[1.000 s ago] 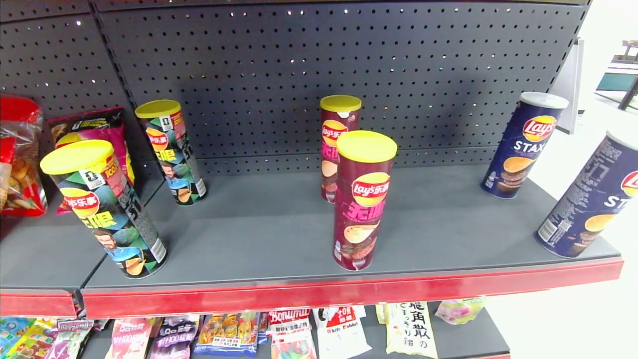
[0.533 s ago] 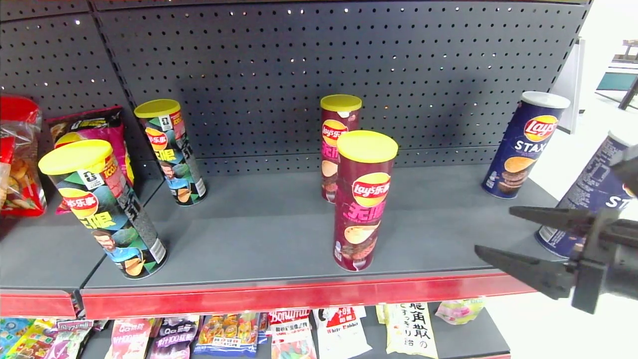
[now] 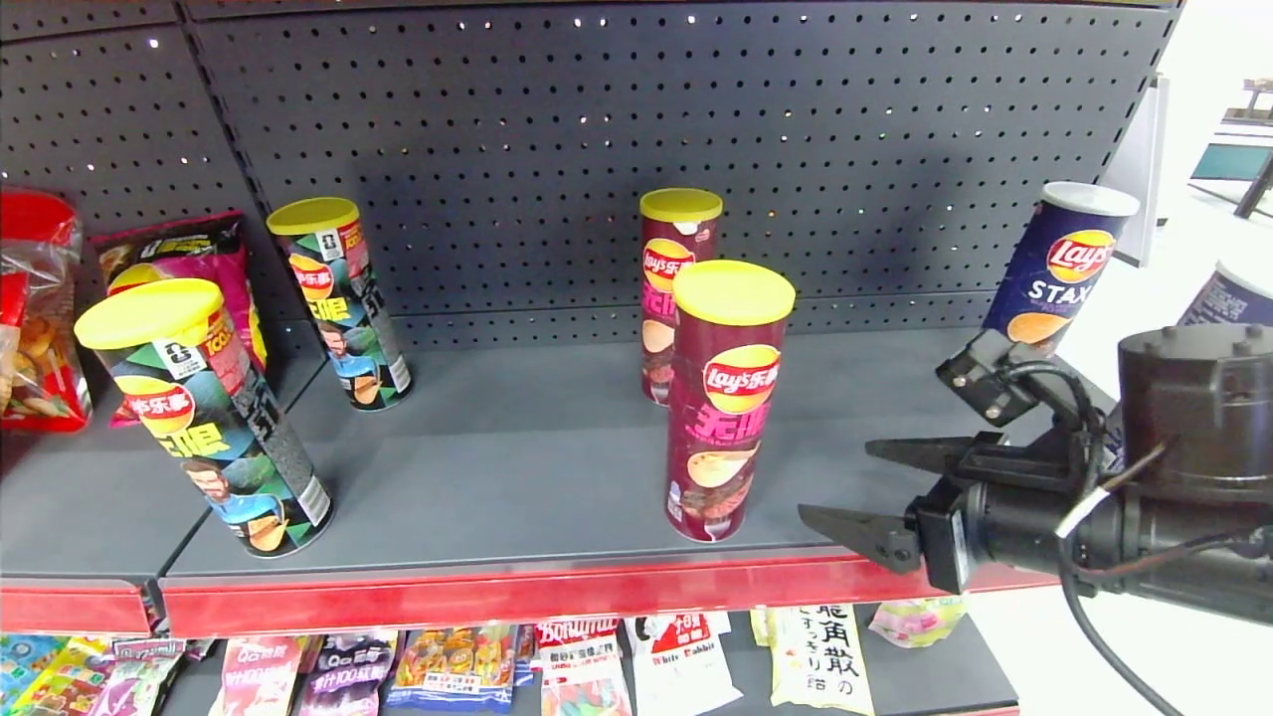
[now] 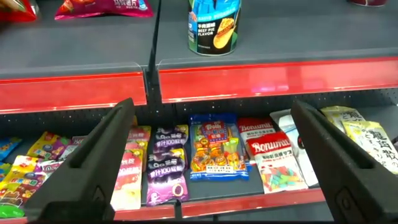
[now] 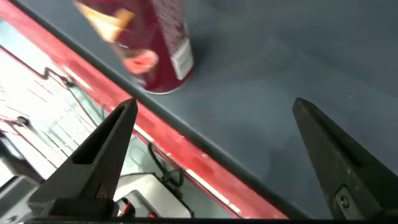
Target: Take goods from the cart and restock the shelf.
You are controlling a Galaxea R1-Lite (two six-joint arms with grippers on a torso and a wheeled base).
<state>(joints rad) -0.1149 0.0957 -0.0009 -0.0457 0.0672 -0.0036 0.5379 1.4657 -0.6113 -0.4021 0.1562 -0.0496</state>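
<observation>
The right gripper (image 3: 835,480) hangs level at the front edge of the shelf (image 3: 517,447), jaws spread wide with nothing between them. In its wrist view the right gripper (image 5: 214,155) sits above the red lip (image 5: 186,146), one finger over the grey deck and the other out past the lip.

Just ahead of its fingertips, toward the robot's left, a maroon can (image 3: 726,398) stands upright near the lip, not touched. The same can's base (image 5: 158,43) shows beyond the open jaws. Directly behind it, farther from the gripper, a back maroon can (image 3: 678,288) stands against the pegboard (image 3: 597,149).

Behind the gripper's wrist a blue can (image 3: 1059,264) stands upright, and a second blue can (image 3: 1228,296) is mostly hidden by the arm.

Well off to the left, two green cans stand apart from each other, one at the front (image 3: 204,413) and one at the back (image 3: 338,298), with snack bags (image 3: 40,308) beyond them.

The left gripper (image 4: 211,162) is lower, also wide open and holding nothing. It faces the candy bags (image 4: 214,149) on the level beneath the lip.
</observation>
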